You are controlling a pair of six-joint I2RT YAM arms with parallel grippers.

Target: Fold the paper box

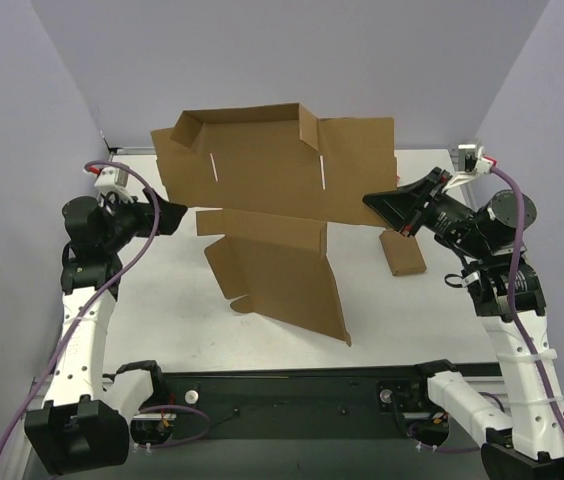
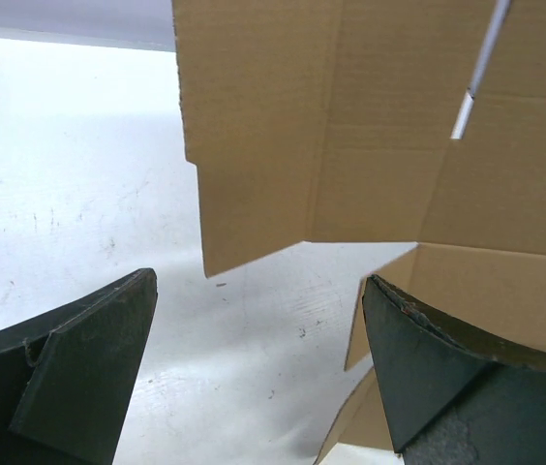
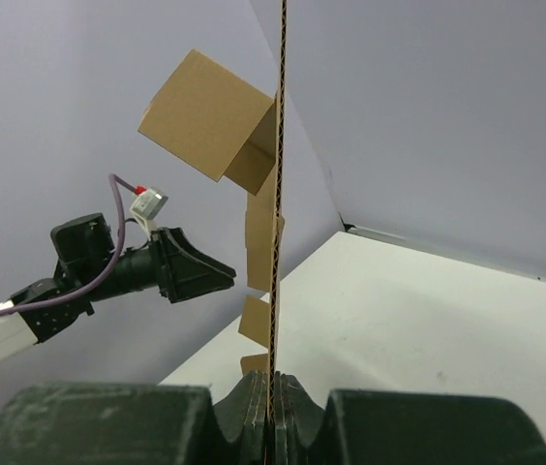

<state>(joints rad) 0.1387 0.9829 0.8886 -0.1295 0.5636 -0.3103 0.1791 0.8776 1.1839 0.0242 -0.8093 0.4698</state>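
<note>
Right fingers (image 3: 297, 412) clamp the paper box (image 3: 210, 116) by its edge.

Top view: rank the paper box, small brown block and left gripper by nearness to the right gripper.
1. paper box, clamped in the right gripper.
2. small brown block, right side, close by.
3. left gripper, beyond the box's left edge.

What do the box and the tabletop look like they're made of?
Box: brown corrugated cardboard, matte. Its edge in the right wrist view shows the fluted layer between two liners. Tabletop: white, smooth and hard, probably laminate or painted board. Faint dark scuffs mark it, but the core cannot be seen.
</note>
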